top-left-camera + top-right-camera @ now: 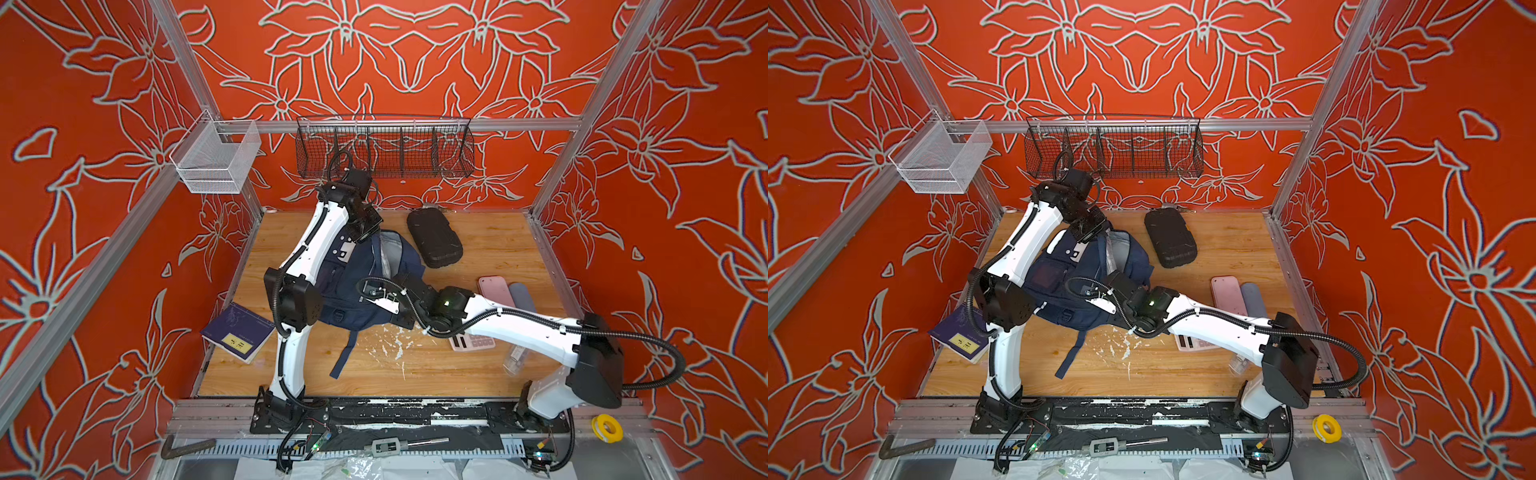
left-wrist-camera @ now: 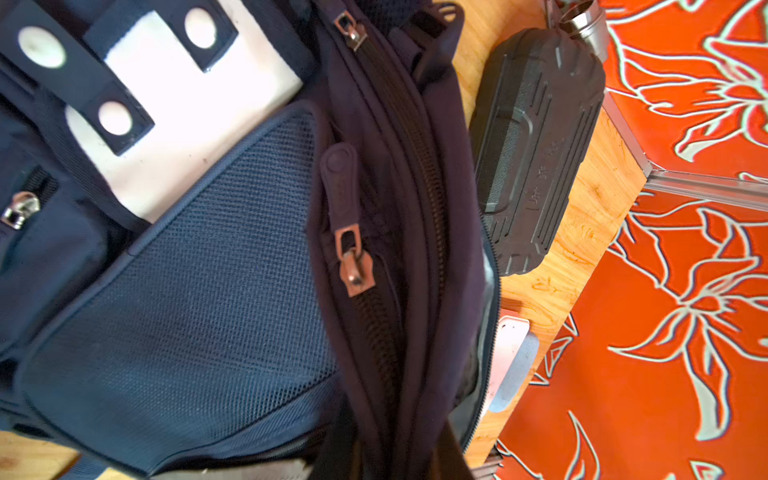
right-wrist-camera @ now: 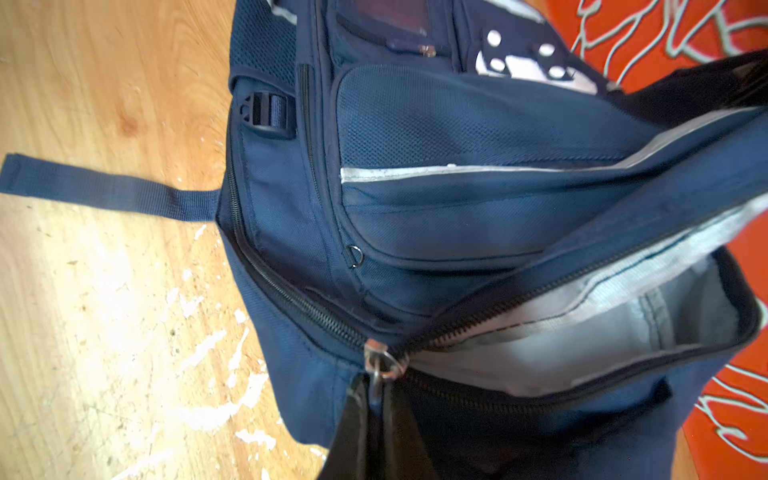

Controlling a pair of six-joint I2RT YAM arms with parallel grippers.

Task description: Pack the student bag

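The student bag (image 1: 353, 286) (image 1: 1059, 286) is a navy backpack lying mid-table with a white dotted patch (image 2: 174, 108). Its main compartment gapes open, showing grey lining (image 3: 582, 345). My left gripper (image 1: 366, 233) (image 1: 1091, 229) (image 2: 386, 457) is at the bag's far top edge, shut on a fold of its dark navy fabric. At the near side of the opening, my right gripper (image 1: 400, 279) (image 1: 1116, 279) (image 3: 376, 399) is shut on the metal zipper pull (image 3: 380, 365) of the main zipper. A loose strap (image 1: 345, 357) trails toward the front.
A black oval hard case (image 1: 434, 239) (image 2: 536, 145) lies right behind the bag. Pink (image 1: 492, 291) and grey (image 1: 523, 297) cases, a pink calculator (image 1: 473, 343) and a clear bottle (image 1: 515, 361) sit under my right arm. A navy book (image 1: 239, 332) lies left. Wire baskets (image 1: 384, 145) hang behind.
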